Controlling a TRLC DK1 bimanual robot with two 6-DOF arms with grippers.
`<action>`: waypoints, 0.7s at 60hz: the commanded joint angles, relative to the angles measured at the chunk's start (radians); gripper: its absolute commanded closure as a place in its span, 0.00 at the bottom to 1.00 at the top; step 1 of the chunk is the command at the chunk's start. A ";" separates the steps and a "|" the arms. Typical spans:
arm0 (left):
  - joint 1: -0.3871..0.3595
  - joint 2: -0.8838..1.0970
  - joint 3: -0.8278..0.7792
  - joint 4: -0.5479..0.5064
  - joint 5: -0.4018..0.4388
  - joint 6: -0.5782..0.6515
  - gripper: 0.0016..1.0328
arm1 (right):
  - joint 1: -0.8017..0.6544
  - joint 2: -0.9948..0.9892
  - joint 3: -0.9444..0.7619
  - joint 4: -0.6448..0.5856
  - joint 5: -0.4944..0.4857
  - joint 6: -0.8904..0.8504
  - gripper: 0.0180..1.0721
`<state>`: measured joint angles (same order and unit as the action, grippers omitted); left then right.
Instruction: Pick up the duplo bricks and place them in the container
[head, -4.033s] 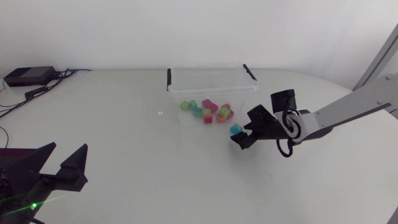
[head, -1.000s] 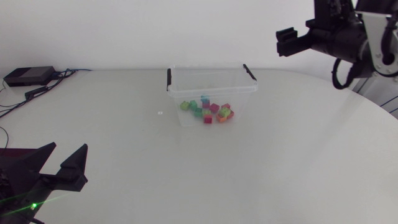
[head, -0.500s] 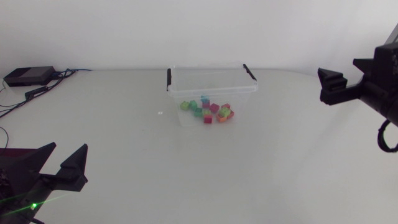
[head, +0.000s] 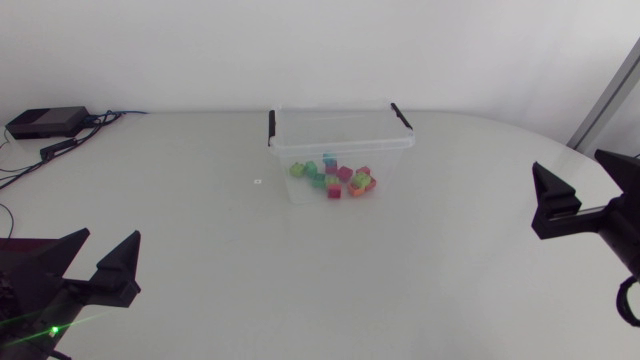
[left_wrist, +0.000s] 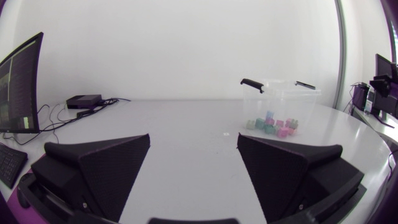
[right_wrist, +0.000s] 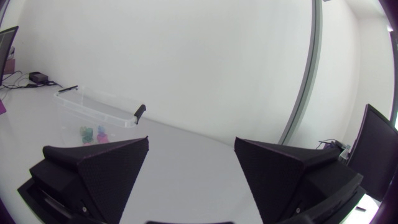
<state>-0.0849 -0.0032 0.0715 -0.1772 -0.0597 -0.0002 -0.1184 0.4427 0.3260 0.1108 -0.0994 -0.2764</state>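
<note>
Container (head: 287, 152): clear plastic box, rectangular, upright, top open, no lid fitted. Black clip handles (head: 271, 124), one at each short end. Stands on table (head: 300, 270), toward far side, near middle.

Duplo bricks (head: 335, 178): small blocks, mixed colours (green, teal, pink, red, orange, yellow-green). All lie inside container on its floor, in one loose cluster, several touching. Exact count cannot be told.

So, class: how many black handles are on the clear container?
2. The left handle is on the end of the container nearer my left arm, the right handle on the opposite end. None seems hidden.
</note>
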 joint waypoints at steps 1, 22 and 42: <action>0.013 -0.007 -0.027 0.027 0.010 -0.002 0.05 | 0.014 -0.045 -0.046 -0.015 0.014 0.037 0.05; 0.050 -0.002 -0.050 0.104 0.036 -0.001 0.05 | 0.068 -0.249 -0.190 -0.064 0.058 0.160 0.05; 0.082 0.003 -0.070 0.172 0.058 0.000 0.05 | 0.115 -0.429 -0.316 -0.108 0.096 0.268 0.05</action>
<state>-0.0135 -0.0029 0.0330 -0.0257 -0.0120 -0.0002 -0.0166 0.0502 0.0528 0.0189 -0.0174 -0.0563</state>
